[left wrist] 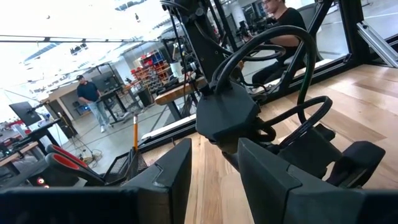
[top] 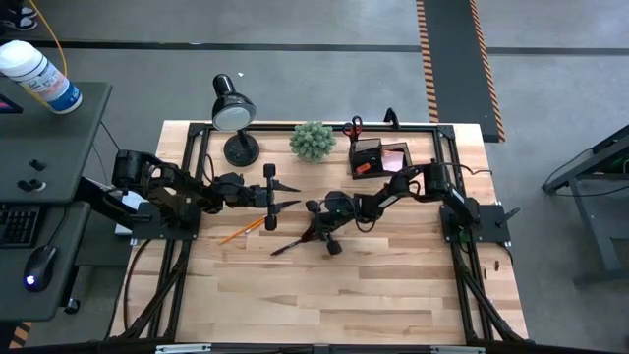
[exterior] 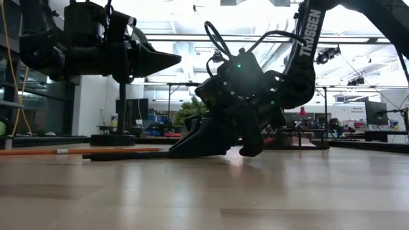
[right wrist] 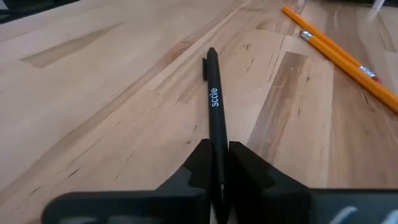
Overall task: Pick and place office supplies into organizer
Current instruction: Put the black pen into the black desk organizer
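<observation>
Now the right gripper [right wrist: 215, 163] is down at the table, its fingers pinching a black pen [right wrist: 213, 109] that lies flat and points straight out ahead. Two orange pencils [right wrist: 339, 55] lie just beyond, off to one side. Behind its arm, the organizer [top: 376, 157] holds a pink pad [top: 393, 156]; red scissors [top: 353, 126] stand in its cup. Left gripper [top: 278, 192] hovers nearby, fingers apart.

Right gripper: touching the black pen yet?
Touching. The right wrist view shows the right gripper with both fingers pressed against the black pen, no gap either side.
</observation>
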You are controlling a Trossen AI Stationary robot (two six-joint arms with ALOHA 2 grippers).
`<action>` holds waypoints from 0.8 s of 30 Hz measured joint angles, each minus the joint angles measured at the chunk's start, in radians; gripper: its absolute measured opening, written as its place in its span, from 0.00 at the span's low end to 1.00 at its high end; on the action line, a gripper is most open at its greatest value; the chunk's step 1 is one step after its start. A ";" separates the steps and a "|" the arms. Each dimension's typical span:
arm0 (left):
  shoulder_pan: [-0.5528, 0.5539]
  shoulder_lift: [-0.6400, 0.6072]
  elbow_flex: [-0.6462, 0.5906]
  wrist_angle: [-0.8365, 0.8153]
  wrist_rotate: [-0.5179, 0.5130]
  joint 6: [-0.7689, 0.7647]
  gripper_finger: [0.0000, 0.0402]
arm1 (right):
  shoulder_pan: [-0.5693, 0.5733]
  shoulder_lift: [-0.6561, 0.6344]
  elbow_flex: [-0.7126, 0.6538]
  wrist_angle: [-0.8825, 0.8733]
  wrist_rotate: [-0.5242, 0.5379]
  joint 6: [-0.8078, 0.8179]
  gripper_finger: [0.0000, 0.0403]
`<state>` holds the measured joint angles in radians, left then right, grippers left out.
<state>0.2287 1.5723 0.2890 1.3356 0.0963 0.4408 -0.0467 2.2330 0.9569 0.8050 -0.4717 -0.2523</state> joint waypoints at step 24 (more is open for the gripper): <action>0.000 0.000 0.000 -0.001 0.000 0.000 0.29 | 0.029 -0.405 -0.005 -0.625 0.234 -0.192 0.07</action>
<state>0.2287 1.5723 0.2890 1.3346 0.0963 0.4408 -0.0181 1.8277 0.9524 0.1804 -0.2378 -0.4445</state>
